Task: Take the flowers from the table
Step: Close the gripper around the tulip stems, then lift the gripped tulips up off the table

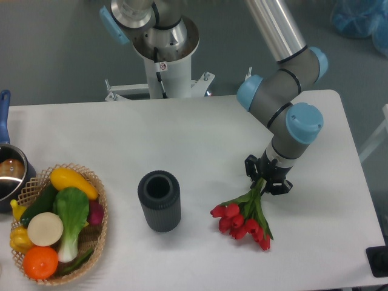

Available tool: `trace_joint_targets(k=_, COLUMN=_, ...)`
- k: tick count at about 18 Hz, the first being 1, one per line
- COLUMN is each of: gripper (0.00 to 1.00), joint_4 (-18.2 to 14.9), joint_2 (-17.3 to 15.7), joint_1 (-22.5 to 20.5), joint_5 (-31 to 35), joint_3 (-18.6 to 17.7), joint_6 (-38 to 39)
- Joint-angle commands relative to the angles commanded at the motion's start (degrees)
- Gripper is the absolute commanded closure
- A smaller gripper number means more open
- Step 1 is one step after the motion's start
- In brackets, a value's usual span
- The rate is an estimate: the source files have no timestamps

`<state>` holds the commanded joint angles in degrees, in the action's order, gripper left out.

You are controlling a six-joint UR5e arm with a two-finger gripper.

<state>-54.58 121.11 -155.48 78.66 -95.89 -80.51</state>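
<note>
The flowers [242, 221], a bunch of red tulips with green leaves and stems, lie at the right front of the white table [182, 139], heads toward the front edge. My gripper [265, 179] points down over the stem end. Its dark fingers stand on either side of the green stems and look closed on them. The tulip heads seem to rest on or just above the tabletop; I cannot tell which.
A dark ribbed vase [159, 200] stands upright left of the flowers. A wicker basket [97, 239] of produce sits at the front left. A pot [9, 176] with a blue handle is at the left edge. The arm's base [163, 54] stands behind the table.
</note>
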Motion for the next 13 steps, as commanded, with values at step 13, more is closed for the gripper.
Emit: trace_joint_targets(k=13, gripper=0.72, joint_4=-0.26, joint_2=-5.18, joint_1=-0.53, joint_5=-9.12, joint_3=3.25, joint_6=0.26)
